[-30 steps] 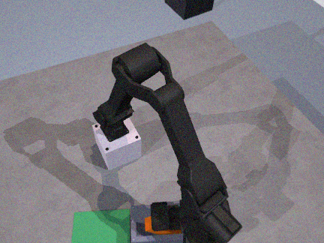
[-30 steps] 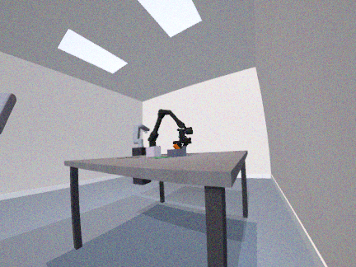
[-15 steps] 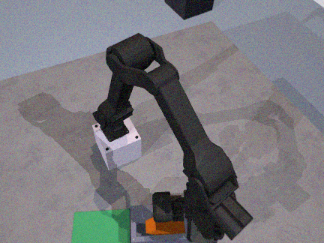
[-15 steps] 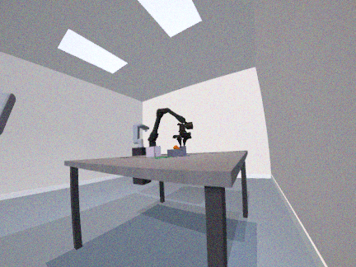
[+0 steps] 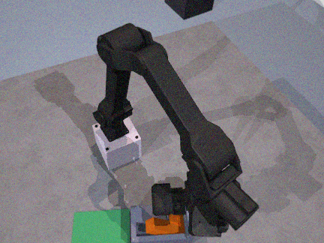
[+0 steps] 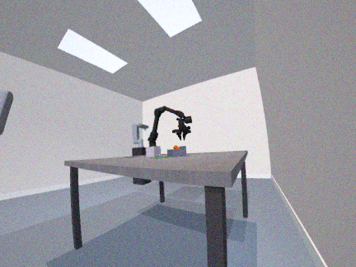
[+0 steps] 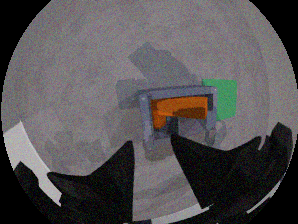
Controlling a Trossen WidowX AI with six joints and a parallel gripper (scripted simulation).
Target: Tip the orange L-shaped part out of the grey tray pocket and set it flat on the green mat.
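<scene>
The orange L-shaped part (image 5: 165, 228) (image 6: 175, 147) (image 7: 175, 106) lies in the grey tray (image 5: 161, 238) (image 6: 177, 153) (image 7: 175, 92). It looks tilted: its plain end, towards the mat, shows above the tray's rim in the exterior view, with a dark gap beyond that end in the wrist view. Its L-shaped end is low at the left in the wrist view. My gripper (image 6: 182, 138) (image 7: 152, 141) is partly open and empty, hanging above the tray and touching nothing. Its fingertips are mostly hidden in the top view. The green mat (image 5: 99, 226) (image 6: 161, 157) (image 7: 226, 99) bears nothing.
The tray stands beside the mat, with its raised walls around the part. A white block (image 5: 121, 151) (image 6: 152, 152) stands under the arm's base, behind the mat and tray. The arm's shadows cross the grey table (image 5: 34, 150) (image 6: 198, 161).
</scene>
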